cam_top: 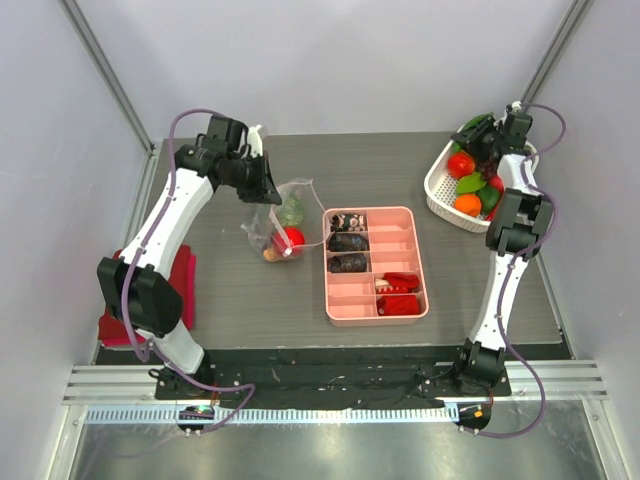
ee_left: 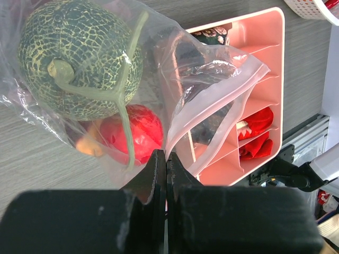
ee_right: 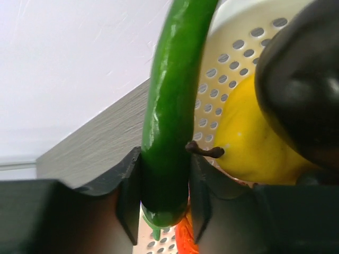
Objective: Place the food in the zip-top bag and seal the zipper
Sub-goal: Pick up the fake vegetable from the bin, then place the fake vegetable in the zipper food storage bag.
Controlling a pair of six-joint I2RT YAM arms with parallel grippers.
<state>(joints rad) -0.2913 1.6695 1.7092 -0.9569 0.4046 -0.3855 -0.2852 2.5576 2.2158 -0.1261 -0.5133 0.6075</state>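
The clear zip-top bag [cam_top: 282,222] lies left of centre; my left gripper [ee_left: 166,164] is shut on its whitish zipper edge [ee_left: 212,108] and holds the mouth up. Inside it are a netted green melon [ee_left: 79,55], a red tomato [ee_left: 135,132] and an orange piece [ee_left: 87,145]. My right gripper [ee_right: 165,185] is shut on a long green cucumber-like vegetable [ee_right: 172,90] above the white basket [cam_top: 440,190] at the far right. The basket holds more food: a red tomato [cam_top: 460,165], green pieces [cam_top: 472,183], an orange piece [cam_top: 467,204] and a yellow fruit [ee_right: 254,143].
A pink compartment tray [cam_top: 375,265] with dark lumps and red pieces sits just right of the bag. A red folded cloth [cam_top: 125,320] lies at the left edge under my left arm. Enclosure walls stand close on both sides.
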